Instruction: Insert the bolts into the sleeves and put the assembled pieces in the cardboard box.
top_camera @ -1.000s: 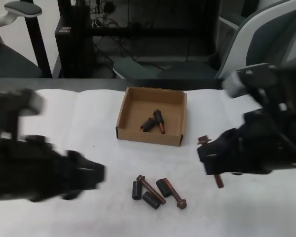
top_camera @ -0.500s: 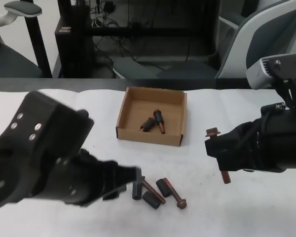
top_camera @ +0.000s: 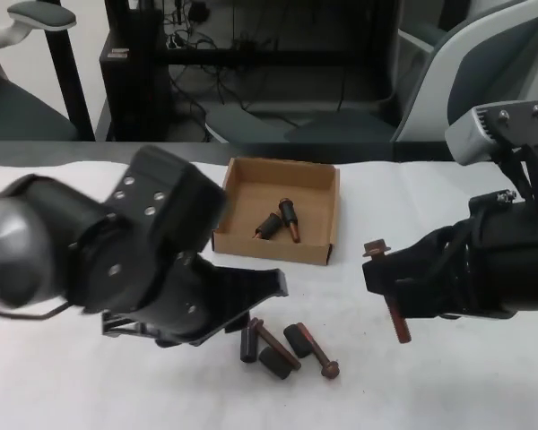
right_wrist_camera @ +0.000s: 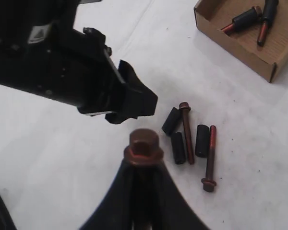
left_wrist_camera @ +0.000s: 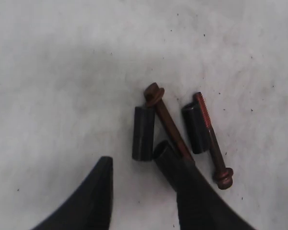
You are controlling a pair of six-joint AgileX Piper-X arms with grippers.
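Two arms, grippers facing each other.
Left gripper [left_wrist_camera: 134, 158] hangs with fingers spread apart; right gripper [right_wrist_camera: 144, 167] has its fingers pinched on a bolt [right_wrist_camera: 143, 145].

Right wrist view: the shank of the held bolt [right_wrist_camera: 143, 146] is hidden between the closed fingers of the right end effector [right_wrist_camera: 144, 167], leaving its head exposed. Left wrist view: one finger [left_wrist_camera: 206, 206] of the left end effector [left_wrist_camera: 144, 165] covers part of a sleeve [left_wrist_camera: 164, 151] and the tip of the adjacent bolt [left_wrist_camera: 165, 122]; both fingers are cut off by the frame edge. High view: the left arm [top_camera: 152, 260] is blurred toward the left edge.
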